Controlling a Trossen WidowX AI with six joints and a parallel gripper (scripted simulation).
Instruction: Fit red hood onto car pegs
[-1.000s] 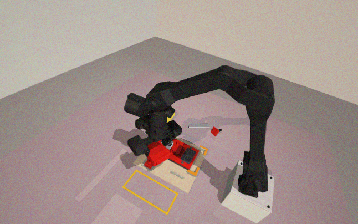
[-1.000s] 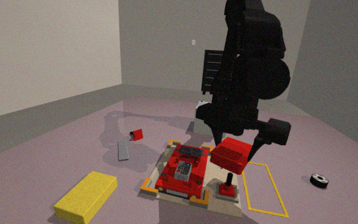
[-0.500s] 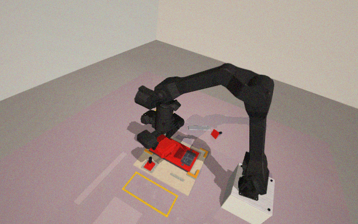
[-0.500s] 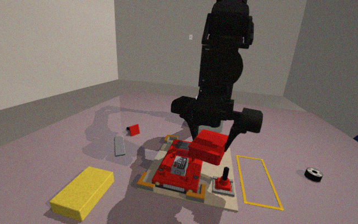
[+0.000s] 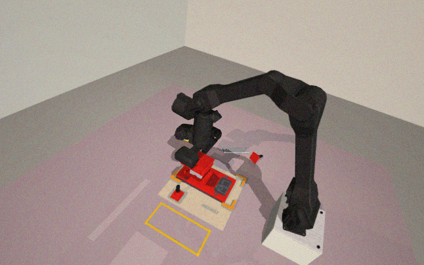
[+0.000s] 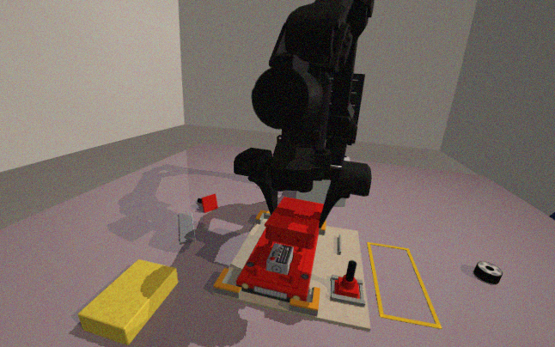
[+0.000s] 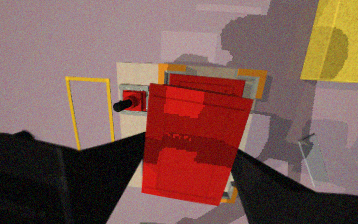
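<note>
My gripper (image 5: 197,161) (image 6: 296,219) (image 7: 189,143) is shut on the red hood (image 5: 205,164) (image 6: 299,209) (image 7: 195,107), one finger on each side. The hood is held above the deck of the red chassis (image 5: 228,194) (image 6: 290,283) (image 7: 210,82), with a gap beneath it. In the exterior view it is over the part behind the engine block (image 6: 280,258), which shows in front of it. The chassis sits in the jig (image 5: 203,216) (image 6: 344,313) (image 7: 130,73) between orange corners. The hood hides the engine in the wrist view. The peg and hole alignment cannot be made out.
A red block with an upright black stick (image 5: 177,194) (image 6: 348,287) (image 7: 135,100) stands on the jig board beside the chassis. A yellow block (image 6: 128,297) (image 7: 340,40), a clear panel (image 6: 186,228) (image 7: 314,160), a small red piece (image 5: 254,157) (image 6: 210,203) and a wheel (image 6: 488,272) lie around.
</note>
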